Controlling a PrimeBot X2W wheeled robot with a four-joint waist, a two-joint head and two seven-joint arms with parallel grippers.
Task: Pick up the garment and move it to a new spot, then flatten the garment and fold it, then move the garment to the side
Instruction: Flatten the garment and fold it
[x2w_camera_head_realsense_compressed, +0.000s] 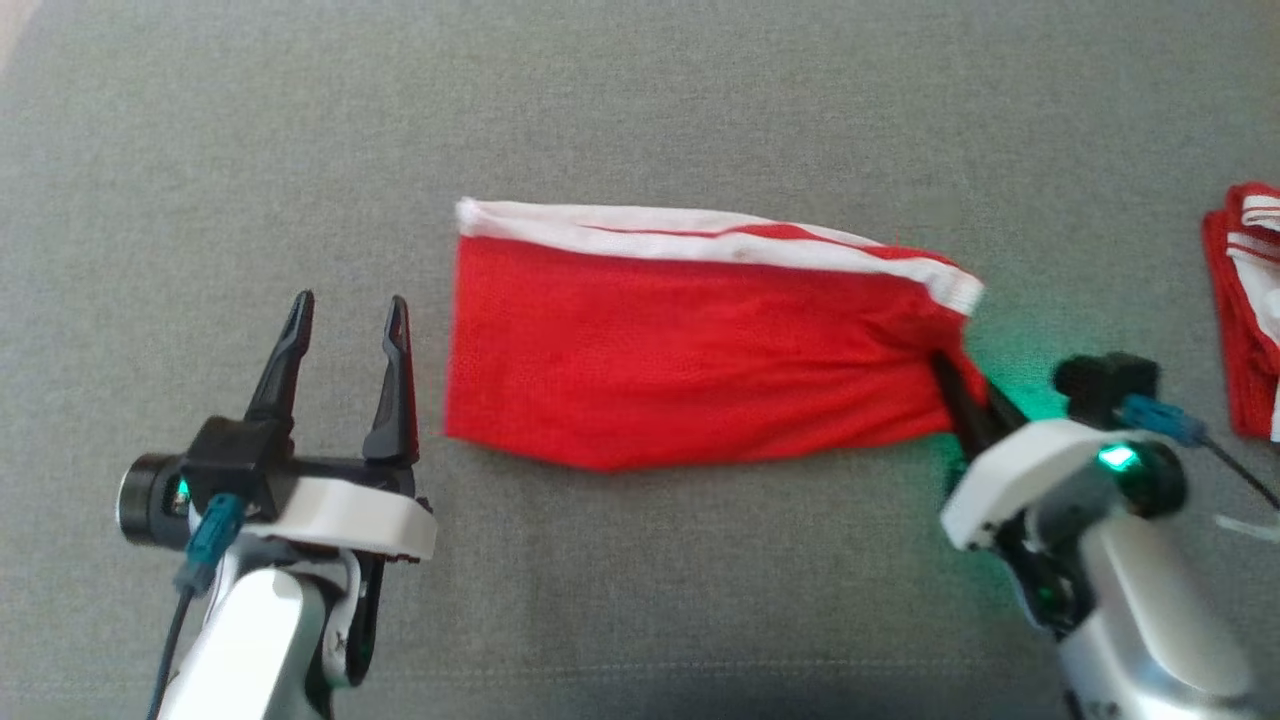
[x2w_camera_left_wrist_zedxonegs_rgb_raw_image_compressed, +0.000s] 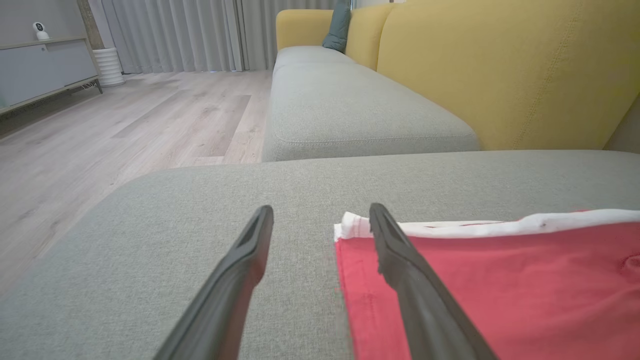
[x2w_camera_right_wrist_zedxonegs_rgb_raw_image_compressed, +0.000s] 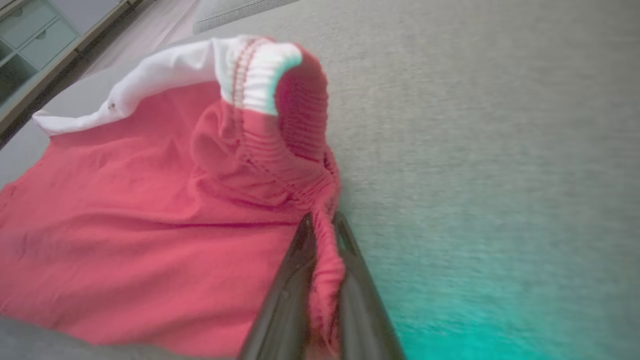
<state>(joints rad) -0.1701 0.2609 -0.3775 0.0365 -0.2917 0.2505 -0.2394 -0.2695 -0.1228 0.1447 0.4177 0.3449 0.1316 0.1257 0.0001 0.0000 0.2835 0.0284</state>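
Grey sofa seat stretched across the head view, with a yellow backrest and pale wooden floor behind it in the left wrist view; the red garment lay roughly flat in the middle of the seat, its white band along the far edge; the right claw was pressed together on the garment's bunched near-right corner, red cloth pinched between its fingers in the right wrist view; the left claw stood spread just beside the garment's left edge, holding nothing; another red-and-white cloth lay well apart at the right edge.
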